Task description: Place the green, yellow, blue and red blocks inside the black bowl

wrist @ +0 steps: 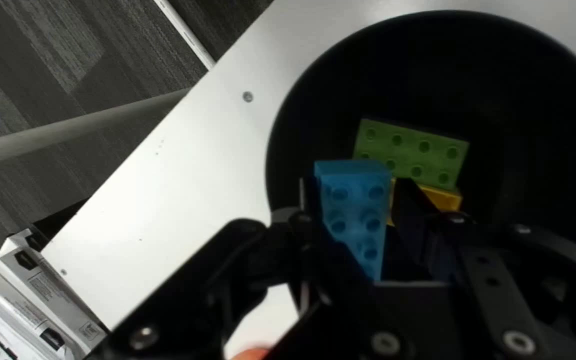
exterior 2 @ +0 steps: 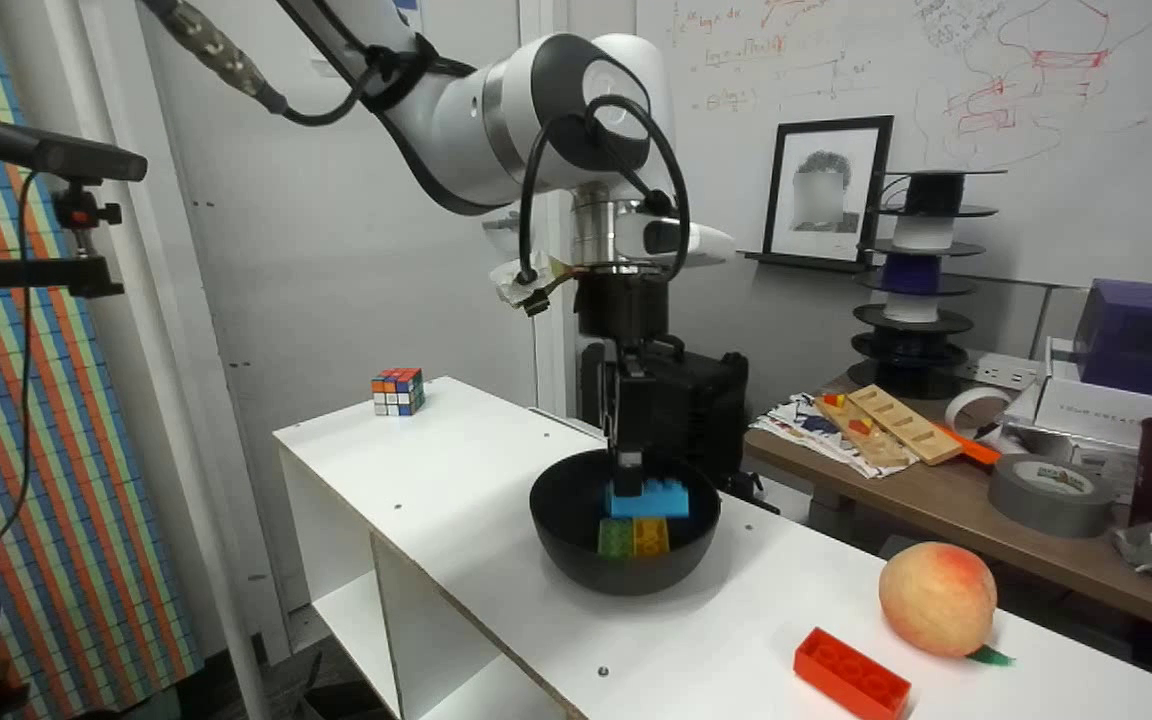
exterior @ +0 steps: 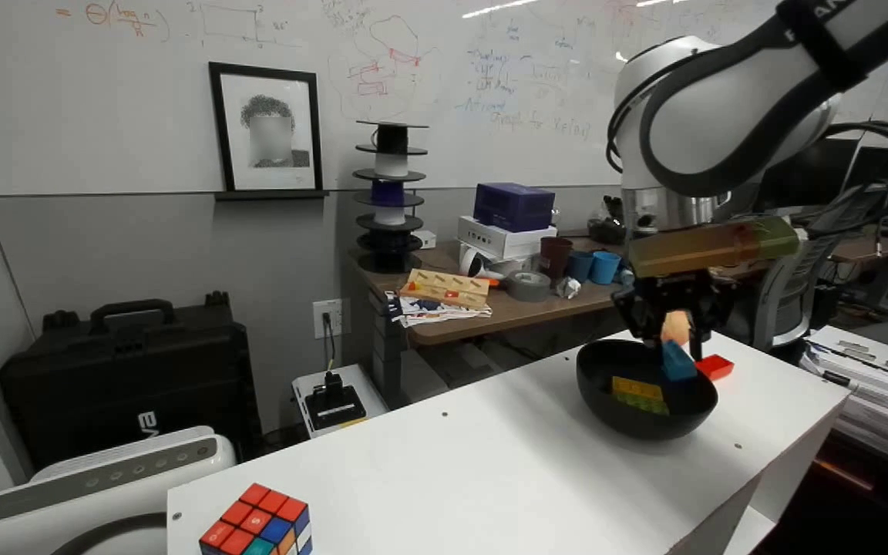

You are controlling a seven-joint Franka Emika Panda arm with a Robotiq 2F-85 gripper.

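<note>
The black bowl (exterior: 640, 426) stands on the white surface. The green block (exterior 2: 616, 539) and the yellow block (exterior 2: 651, 537) lie side by side on its bottom. They also show in the wrist view, the green block (wrist: 413, 152) in full and the yellow block (wrist: 443, 199) partly hidden by a finger. My gripper (exterior: 675, 347) is over the bowl, its fingers around the blue block (wrist: 355, 200). It is opening around one end of the blue block (exterior 2: 661, 499), which hangs inside the bowl above the other two. The red block (exterior 2: 851, 675) lies on the white surface outside the bowl.
A peach (exterior 2: 936, 598) lies beside the red block, partly behind my gripper in an exterior view. A Rubik's cube (exterior: 257, 520) sits at the far end of the white surface (exterior: 475, 478). A brown desk (exterior 2: 896, 500) with tape, cups and boxes stands alongside.
</note>
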